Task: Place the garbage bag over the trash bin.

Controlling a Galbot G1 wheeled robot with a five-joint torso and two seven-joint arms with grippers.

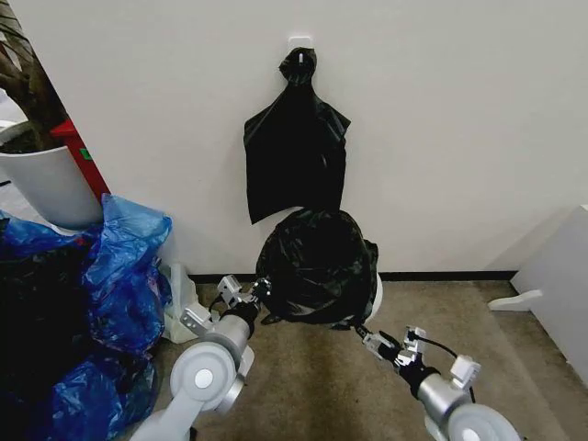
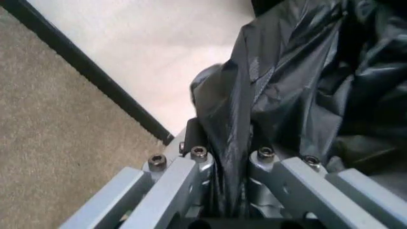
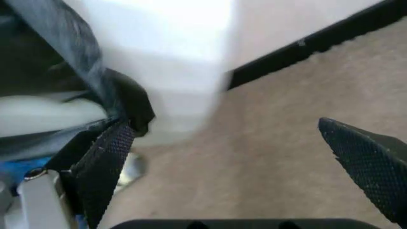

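Observation:
The glossy black garbage bag (image 1: 317, 262) is draped over the trash bin (image 1: 377, 296), whose cream-white wall peeks out at the bag's right side. My left gripper (image 1: 258, 292) is at the bag's lower left edge. In the left wrist view the left gripper (image 2: 229, 183) is shut on a fold of the garbage bag (image 2: 299, 81). My right gripper (image 1: 360, 333) is just below the bag's lower right edge. In the right wrist view the right gripper (image 3: 224, 126) stands open, one fingertip (image 3: 108, 152) beside the garbage bag (image 3: 130, 102) hem against the trash bin (image 3: 171, 62).
A bundle of black bags (image 1: 294, 152) hangs from a wall hook above the bin. Blue plastic bags (image 1: 119, 276) pile up on the left under a white planter pot (image 1: 46, 188). White furniture (image 1: 560, 276) stands at the right. Brown carpet (image 1: 312, 386) lies between the arms.

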